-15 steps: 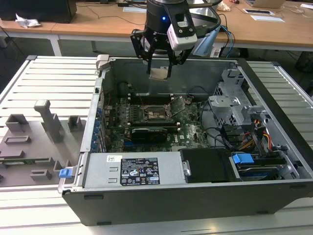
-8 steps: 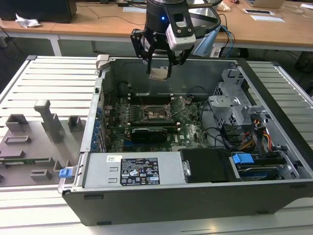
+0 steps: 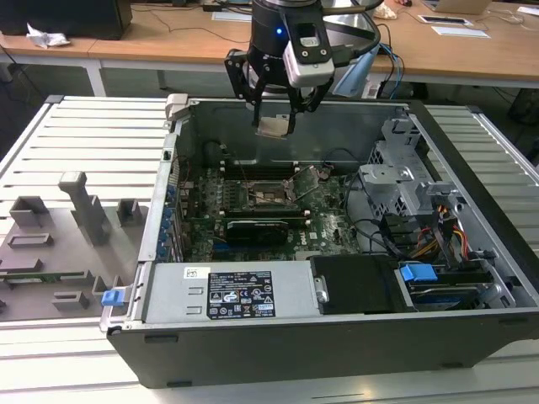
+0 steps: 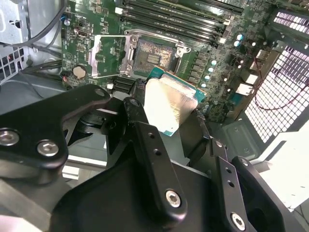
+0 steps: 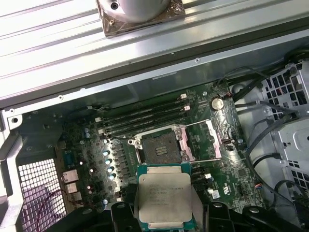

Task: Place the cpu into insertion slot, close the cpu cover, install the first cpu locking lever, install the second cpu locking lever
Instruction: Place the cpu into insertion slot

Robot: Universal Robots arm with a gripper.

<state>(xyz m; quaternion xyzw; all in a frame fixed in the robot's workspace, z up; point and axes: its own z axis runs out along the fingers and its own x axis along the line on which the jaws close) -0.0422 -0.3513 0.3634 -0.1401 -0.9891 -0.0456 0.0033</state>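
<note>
One open computer case (image 3: 295,353) lies on its side near the middle of the bench (image 3: 101,135). We note the power supply (image 3: 227,295) along the case's near wall, and a drive cage (image 3: 413,181) with loose cables at the end on the exterior view's right. On the green board (image 5: 231,169) a black card (image 3: 261,227) lies just on the near side of the insertion slot (image 5: 159,150). Rows of memory slots (image 5: 145,116) run along its far side. The cpu cover (image 5: 203,142) is swung open, tilted up beside the slot, so the dark contact field lies exposed. The gripper (image 3: 274,118) hangs over the case near its far wall, well apart from the board. Its jaws are clamped on the cpu (image 5: 164,195), one finger on each of two opposite edges. The metal top faces the camera in both wrist views. We record the bench as pale ribbed metal slats. A grey fixture block (image 3: 59,236) rests towards its edge at the exterior view's left. Wooden desks (image 3: 168,46) stand behind the bench.
</note>
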